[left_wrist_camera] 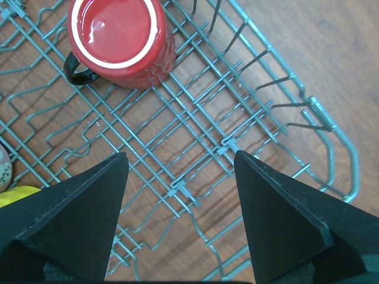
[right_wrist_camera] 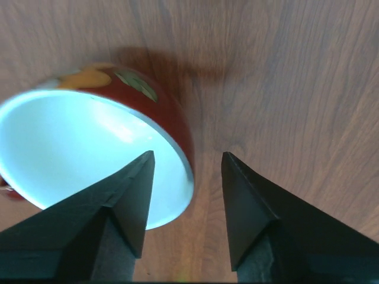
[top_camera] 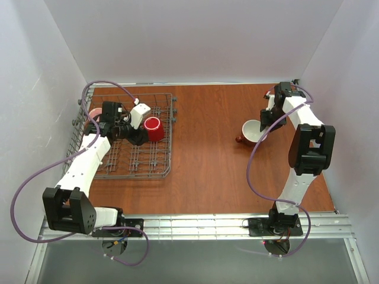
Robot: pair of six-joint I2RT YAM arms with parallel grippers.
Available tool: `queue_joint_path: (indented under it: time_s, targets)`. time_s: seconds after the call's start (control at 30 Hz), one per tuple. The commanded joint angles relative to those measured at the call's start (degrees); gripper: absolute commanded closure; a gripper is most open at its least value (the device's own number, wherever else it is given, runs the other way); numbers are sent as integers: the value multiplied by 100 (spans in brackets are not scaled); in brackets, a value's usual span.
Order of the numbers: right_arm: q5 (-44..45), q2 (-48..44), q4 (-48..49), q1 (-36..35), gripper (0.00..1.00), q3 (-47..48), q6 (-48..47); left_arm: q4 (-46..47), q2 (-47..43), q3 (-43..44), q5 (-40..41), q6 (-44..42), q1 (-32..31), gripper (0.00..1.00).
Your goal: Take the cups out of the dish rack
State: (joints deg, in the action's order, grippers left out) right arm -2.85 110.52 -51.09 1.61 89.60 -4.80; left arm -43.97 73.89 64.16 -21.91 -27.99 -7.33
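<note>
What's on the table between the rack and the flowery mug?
Nothing. There is only bare wooden table between the rack and the mug. The top view shows it.

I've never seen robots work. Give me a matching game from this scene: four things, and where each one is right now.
Things:
1. red mug
2. floral mug
3. left gripper
4. right gripper

Places:
A. open, astride a white cup rim
B. inside the dish rack
C. open above bare rack wires
D. on the bare wooden table, right side

Pairs: 1-B, 2-D, 3-C, 4-A
</note>
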Motion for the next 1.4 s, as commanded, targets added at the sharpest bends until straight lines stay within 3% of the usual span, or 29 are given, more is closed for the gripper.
queue_joint_path:
  time_s: [0.0, 0.13, 0.33, 0.4, 0.53, 0.93, 1.13, 1.37]
  targets:
    - [-330, -171, -6, 41, 53, 330, -4, -183, 81, 255, 178, -522, 30, 31]
    - [-426, -338, 2, 41, 48, 409, -12, 220, 484, 316, 547, -1164, 301, 30]
    - [-672, -812, 73, 41, 44, 409, -13, 381, 1364, 1027, -197, -2788, 1153, 30]
    - [-778, -1023, 169, 41, 45, 313, 23, 223, 1751, 1247, -610, -3777, 1269, 32]
    - [-1032, -1514, 494, 41, 45, -12, 58, 246, 2103, 1214, -893, -4898, 1287, 31]
    - [-1156, -2359, 1119, 41, 45, -672, 128, -112, 3535, 2258, -1412, -5796, 1252, 31]
    - [-1174, -2447, 1163, 41, 45, -778, 146, -525, 3773, 2320, -1544, -6262, 1208, 35]
    - [-1209, -2535, 1224, 41, 45, -865, 146, -341, 4001, 2399, -1606, -6254, 1024, 36]
